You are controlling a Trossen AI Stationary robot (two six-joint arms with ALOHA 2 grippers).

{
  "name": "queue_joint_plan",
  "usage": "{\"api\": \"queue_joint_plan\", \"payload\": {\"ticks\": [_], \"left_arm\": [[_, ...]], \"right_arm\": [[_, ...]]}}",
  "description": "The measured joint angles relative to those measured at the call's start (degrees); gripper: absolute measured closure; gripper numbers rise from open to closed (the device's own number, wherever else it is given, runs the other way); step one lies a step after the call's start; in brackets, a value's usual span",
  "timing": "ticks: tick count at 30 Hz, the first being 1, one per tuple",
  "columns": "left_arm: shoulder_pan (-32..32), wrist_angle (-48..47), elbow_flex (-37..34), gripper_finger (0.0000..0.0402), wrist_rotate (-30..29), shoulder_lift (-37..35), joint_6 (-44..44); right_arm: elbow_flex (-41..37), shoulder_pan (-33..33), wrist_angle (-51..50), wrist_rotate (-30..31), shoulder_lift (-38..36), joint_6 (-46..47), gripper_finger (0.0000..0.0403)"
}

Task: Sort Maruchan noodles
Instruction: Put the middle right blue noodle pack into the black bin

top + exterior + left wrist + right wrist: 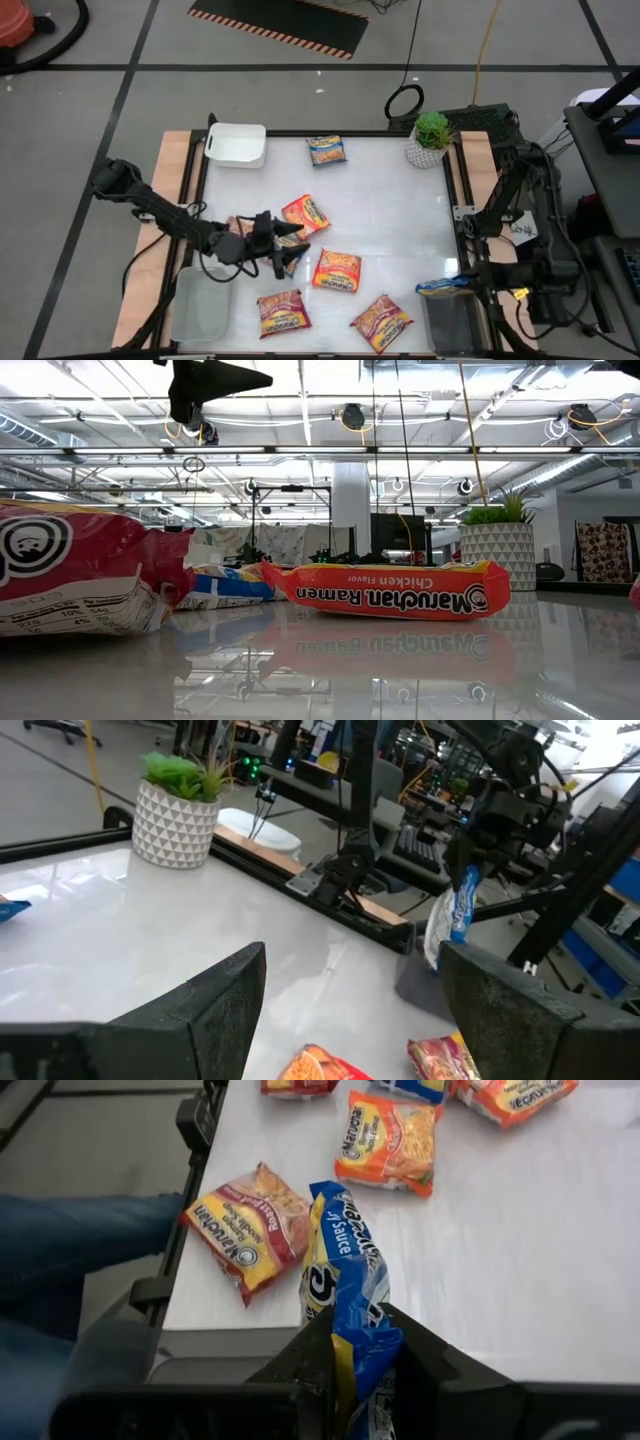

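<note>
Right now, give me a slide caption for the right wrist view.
Right gripper shut on a blue noodle packet above the dark grey bin.

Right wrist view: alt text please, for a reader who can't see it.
The right gripper has its jaws shut on a blue noodle packet above a white table. Beyond it lie a dark red packet and an orange packet; a denim-clad leg shows beside the table.

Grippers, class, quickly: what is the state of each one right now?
Left gripper: open, holding nothing, above the packets near the table's middle.
Right gripper: shut on a blue noodle packet, near the table's right front corner.
</note>
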Motion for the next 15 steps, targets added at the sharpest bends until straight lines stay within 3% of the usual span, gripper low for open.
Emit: {"api": "queue_joint_plan", "payload": {"ticks": [15], "left_arm": [[0.60,-0.08,-0.01,0.0103,-0.02,0.00,1.44]], "right_arm": [[-3.30,0.00,3.64,-0.81,0.02,1.65,0.0347]]}}
